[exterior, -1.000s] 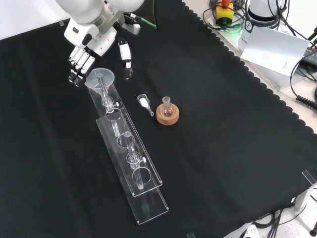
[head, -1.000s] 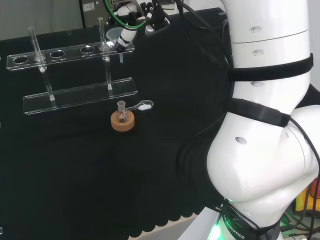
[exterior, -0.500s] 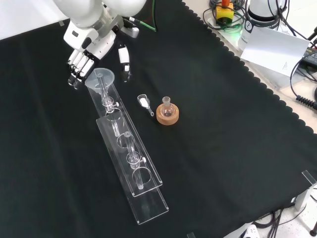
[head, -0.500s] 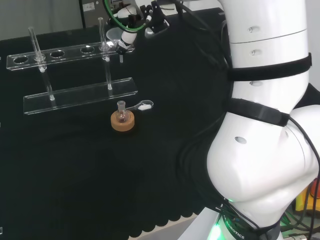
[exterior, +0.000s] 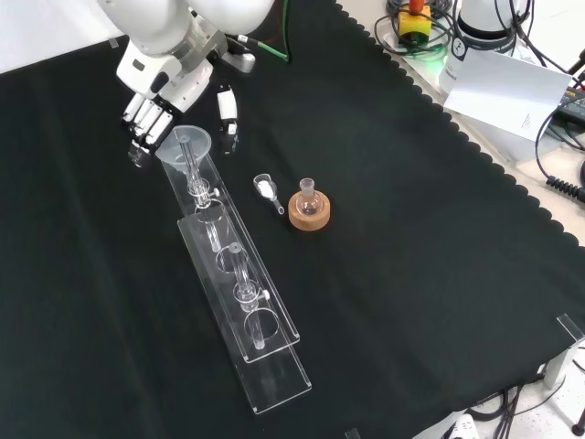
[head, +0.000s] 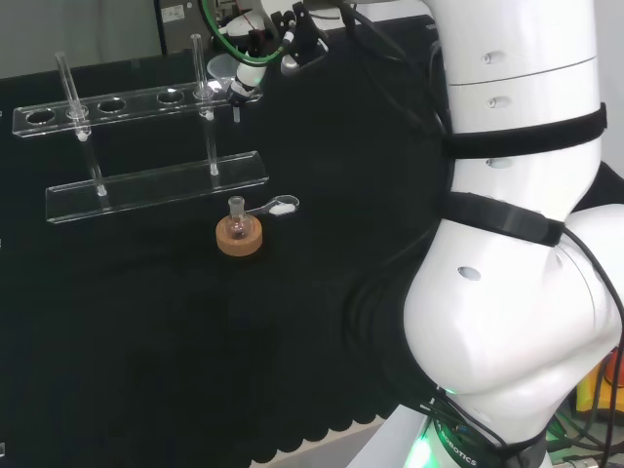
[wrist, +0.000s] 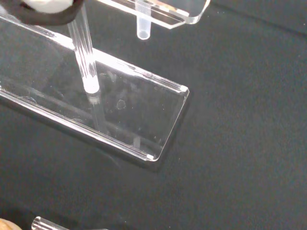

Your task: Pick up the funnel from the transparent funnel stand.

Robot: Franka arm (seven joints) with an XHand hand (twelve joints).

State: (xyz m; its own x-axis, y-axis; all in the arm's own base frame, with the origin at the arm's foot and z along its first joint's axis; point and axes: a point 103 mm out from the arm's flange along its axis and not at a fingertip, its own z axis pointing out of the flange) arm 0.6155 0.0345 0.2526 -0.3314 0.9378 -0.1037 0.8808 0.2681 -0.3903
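Observation:
A clear funnel (exterior: pixel 186 144) sits in the end hole of the transparent stand (exterior: pixel 245 302), at the end nearest the arm. The hand (exterior: pixel 164 87) hovers just beyond that end, open. Its fingers (exterior: pixel 139 119) hang on one side of the funnel's rim and its thumb (exterior: pixel 225 105) on the other, and I cannot tell whether they touch it. In the head view the funnel (head: pixel 223 68) is at the stand's right end, with the thumb (head: pixel 248 76) beside it. The wrist view looks at the funnel's stem (wrist: pixel 143 28) poking below the upper shelf (wrist: pixel 168 12), over the base plate (wrist: pixel 144 115).
A cork ring holding a small flask (exterior: pixel 309 208) stands right of the stand in the front view, with a small scoop of white powder (exterior: pixel 266 189) beside it. The cloth's scalloped edge (exterior: pixel 475 155), with papers and cables beyond it, runs along the right.
The hand has moved a little, down and to the left in the front view, and the thumb has come closer to the funnel's rim. The funnel has not moved.

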